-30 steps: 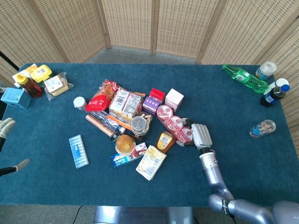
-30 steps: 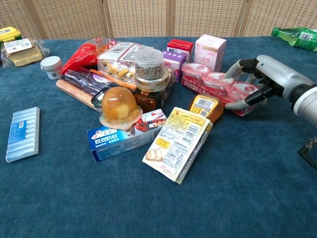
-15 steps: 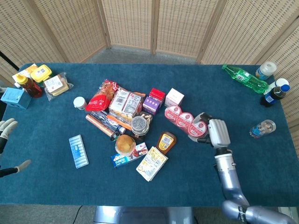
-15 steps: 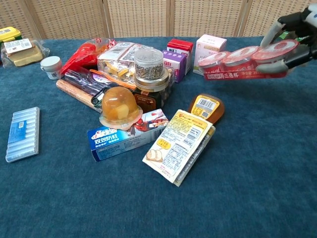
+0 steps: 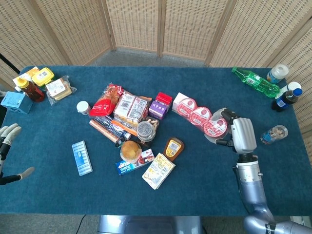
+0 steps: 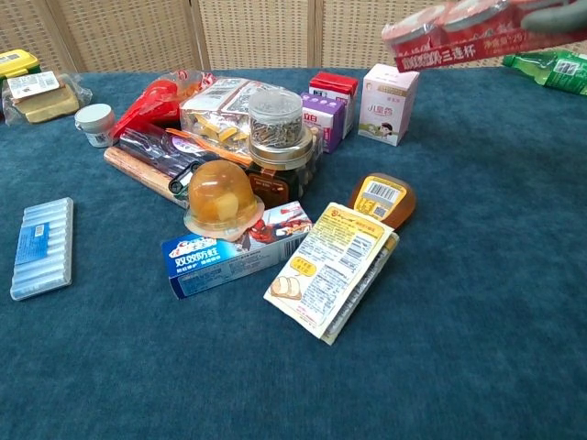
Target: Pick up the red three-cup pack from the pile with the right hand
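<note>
1. Your right hand [image 5: 237, 135] grips the red three-cup pack [image 5: 201, 116], lifted above the pile [image 5: 134, 127].
2. Your left hand [image 5: 7, 153] hangs with fingers spread, holding nothing.
3. A blue cloth table [image 5: 195, 185] sits before woven screens [image 5: 161, 24].

We note the red three-cup pack [image 6: 459, 35] raised at the top edge, above the pink carton [image 6: 389, 92] on the bench [image 6: 477, 302].

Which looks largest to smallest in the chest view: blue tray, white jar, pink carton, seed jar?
1. Blue tray
2. Seed jar and pink carton: look alike, unranked
3. White jar
The tray is nearer the camera, so its lead is unsure.
</note>
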You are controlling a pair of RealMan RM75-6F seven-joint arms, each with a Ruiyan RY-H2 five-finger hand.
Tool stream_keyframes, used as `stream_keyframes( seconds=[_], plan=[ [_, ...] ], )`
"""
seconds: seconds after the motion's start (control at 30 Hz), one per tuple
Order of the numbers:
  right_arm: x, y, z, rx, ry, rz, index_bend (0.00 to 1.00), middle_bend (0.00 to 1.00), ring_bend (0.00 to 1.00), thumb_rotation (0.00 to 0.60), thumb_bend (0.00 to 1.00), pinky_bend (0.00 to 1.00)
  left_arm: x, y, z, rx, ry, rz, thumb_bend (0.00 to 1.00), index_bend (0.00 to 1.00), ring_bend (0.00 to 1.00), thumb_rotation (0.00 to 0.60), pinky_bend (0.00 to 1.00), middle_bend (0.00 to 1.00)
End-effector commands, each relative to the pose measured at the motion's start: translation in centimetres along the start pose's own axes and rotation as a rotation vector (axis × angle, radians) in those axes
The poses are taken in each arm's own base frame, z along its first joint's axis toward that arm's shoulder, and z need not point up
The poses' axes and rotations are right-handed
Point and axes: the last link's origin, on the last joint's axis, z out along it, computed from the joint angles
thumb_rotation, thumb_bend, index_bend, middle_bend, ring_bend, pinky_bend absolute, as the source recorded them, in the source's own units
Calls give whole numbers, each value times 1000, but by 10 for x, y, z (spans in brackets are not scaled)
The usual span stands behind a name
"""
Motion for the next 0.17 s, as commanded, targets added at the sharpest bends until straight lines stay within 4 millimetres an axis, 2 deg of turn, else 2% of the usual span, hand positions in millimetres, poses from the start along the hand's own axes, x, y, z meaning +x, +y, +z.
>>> stream_keyframes(
  seconds=[0.03,0.17],
  plan=[
    [15,-11,0,29,37,-11,483,738,685,600,10,744,0,0,0,-1,0,0,129,0,0,600,0,0],
    [22,-20,-1,43,46,-15,487,738,685,600,9,744,1,1,-1,-5,1,-3,128,0,0,600,0,0]
  ],
)
